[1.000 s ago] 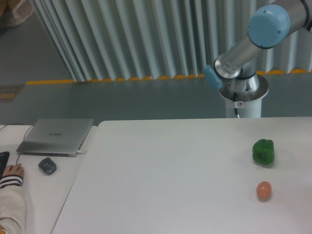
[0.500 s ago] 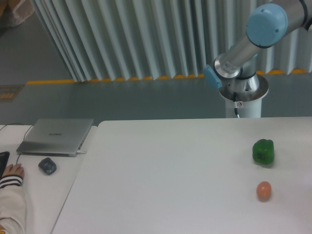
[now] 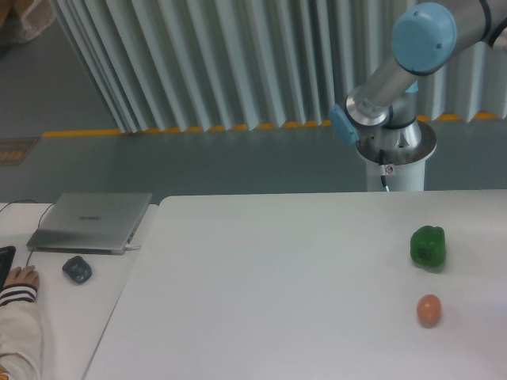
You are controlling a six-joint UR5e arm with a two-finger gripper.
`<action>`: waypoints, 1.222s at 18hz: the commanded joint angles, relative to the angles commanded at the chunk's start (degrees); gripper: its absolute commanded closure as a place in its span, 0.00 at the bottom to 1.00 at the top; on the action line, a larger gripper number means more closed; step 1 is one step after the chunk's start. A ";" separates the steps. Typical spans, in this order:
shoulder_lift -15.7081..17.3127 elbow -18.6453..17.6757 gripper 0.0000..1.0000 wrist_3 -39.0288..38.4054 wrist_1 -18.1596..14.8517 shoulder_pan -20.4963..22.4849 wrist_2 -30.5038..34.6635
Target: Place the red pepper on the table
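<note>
The red pepper is out of view. The large white table (image 3: pixel 277 277) fills the lower middle and right of the camera view. Only the arm's base and its elbow joint (image 3: pixel 424 28) show at the top right, behind the table's far edge. The gripper itself lies outside the frame.
A green bell pepper (image 3: pixel 428 245) stands near the table's right edge, with a small orange-pink egg-shaped thing (image 3: pixel 428 309) in front of it. To the left is a smaller desk with a shut laptop (image 3: pixel 91 222), a mouse (image 3: pixel 77 269) and a person's hand (image 3: pixel 20 277).
The arm's blue elbow joint has shifted a little left and up. Nothing on the table has moved.
</note>
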 joint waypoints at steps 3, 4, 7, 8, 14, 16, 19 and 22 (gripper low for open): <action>1.13 -1.50 0.00 0.26 -0.35 0.17 0.17; 2.19 -2.63 0.00 0.17 -0.87 0.09 0.17; 3.95 -3.88 0.00 -0.01 -2.01 -0.09 0.26; 4.30 -3.88 0.00 -0.01 -2.71 -0.09 0.26; 3.78 0.42 0.00 4.21 -2.90 0.53 0.17; 3.87 0.60 0.00 4.73 -0.89 1.05 0.09; 2.90 0.60 0.00 5.00 2.71 1.05 0.17; 1.85 0.78 0.00 4.22 4.22 1.14 0.52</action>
